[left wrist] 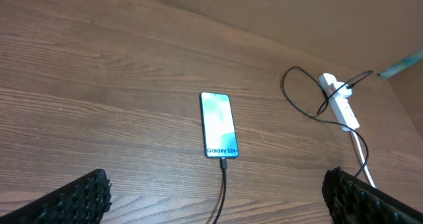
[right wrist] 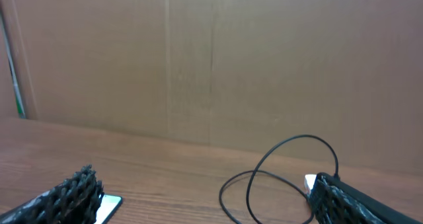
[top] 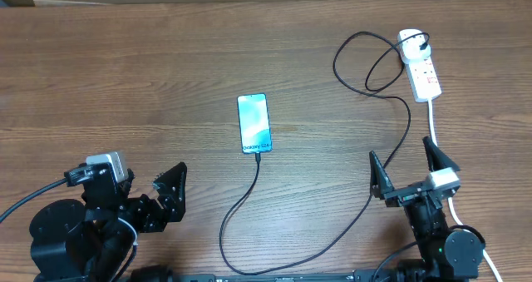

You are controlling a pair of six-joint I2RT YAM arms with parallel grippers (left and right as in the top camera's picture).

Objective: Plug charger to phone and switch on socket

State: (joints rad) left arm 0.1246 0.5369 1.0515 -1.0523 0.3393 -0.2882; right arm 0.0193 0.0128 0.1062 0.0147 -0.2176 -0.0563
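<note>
held high at the near edge of the bench (top: 125, 82), my arms sit tucked back, left claw (top: 166, 195) and right claw (top: 407, 170) both spread wide, empty. socket (top: 422, 70) lies far right; phone (top: 254, 122) mid-bench, screen up; charger (top: 241, 207) loops from socket to the phone's near end.

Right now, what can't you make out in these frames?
- Switch position on the socket: too small in the overhead and left wrist views.
- Whether the charger tip is fully seated in the phone: too small in both of those views.
- Right wrist view: the socket is almost wholly hidden behind a finger of the right gripper. The phone is cut off by the bottom edge.
</note>
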